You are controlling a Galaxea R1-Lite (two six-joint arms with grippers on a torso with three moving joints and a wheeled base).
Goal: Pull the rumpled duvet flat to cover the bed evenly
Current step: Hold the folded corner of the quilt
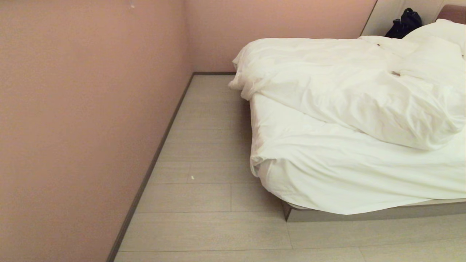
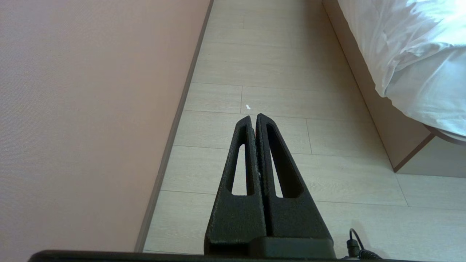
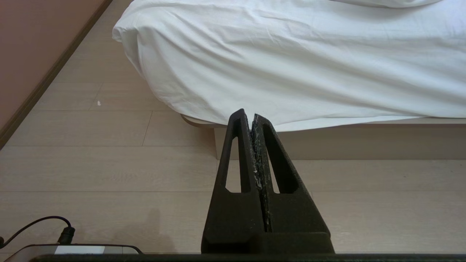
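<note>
The bed [image 1: 364,214] fills the right of the head view, with a grey-brown base and a brownish headboard [image 1: 453,12] at the far right. The puffy white duvet [image 1: 346,83] lies bunched and creased over the far part of the bed. The near part shows only the white sheet [image 1: 346,171], which hangs over the edge. Neither arm appears in the head view. My left gripper [image 2: 253,116] is shut and empty, high above the floor, pointing toward the gap between wall and bed corner. My right gripper [image 3: 247,113] is shut and empty, pointing at the sheet-draped bed corner [image 3: 291,65], apart from it.
A pink wall [image 1: 91,109] runs along the left, leaving a strip of pale plank floor [image 1: 204,153] between it and the bed. A black bag [image 1: 404,23] and a white pillow [image 1: 440,31] sit by the headboard. A small white scrap [image 1: 192,177] lies on the floor.
</note>
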